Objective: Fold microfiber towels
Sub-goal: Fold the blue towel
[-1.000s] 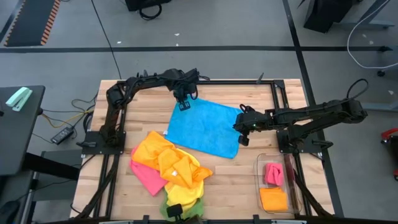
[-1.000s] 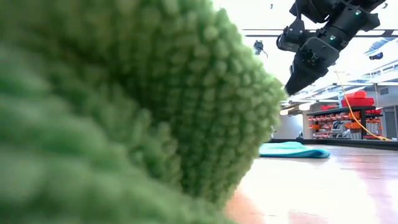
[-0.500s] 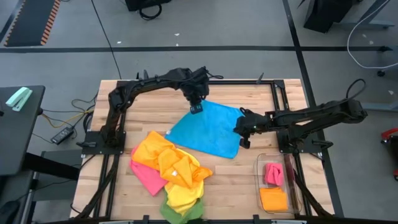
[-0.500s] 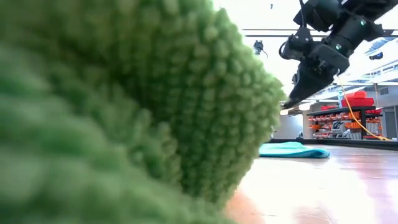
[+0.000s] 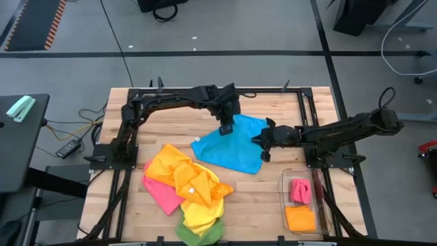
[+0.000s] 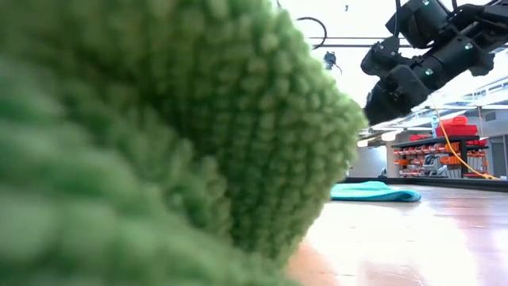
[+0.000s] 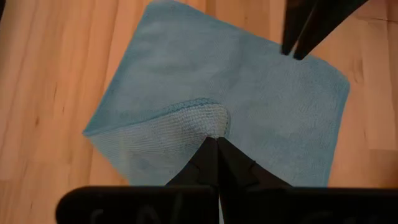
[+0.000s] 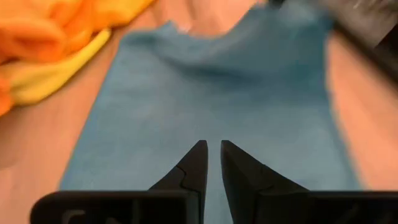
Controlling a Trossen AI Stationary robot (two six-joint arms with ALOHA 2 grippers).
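On the wooden table (image 5: 171,126) I see the blue towel (image 5: 232,147) at centre. The left gripper (image 5: 226,128) pinches its corner, lifted and folded over. The right gripper (image 5: 265,140), at 3 o'clock of it, has fingers slightly apart, probably holding nothing. Bright towels pile (image 5: 188,184) lies at 7 o'clock; grey floor (image 5: 225,34) surrounds.

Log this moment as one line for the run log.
left hand: shut on blue towel corner, folding it over | right hand: over towel's right edge, holding nothing | pile: unfolded
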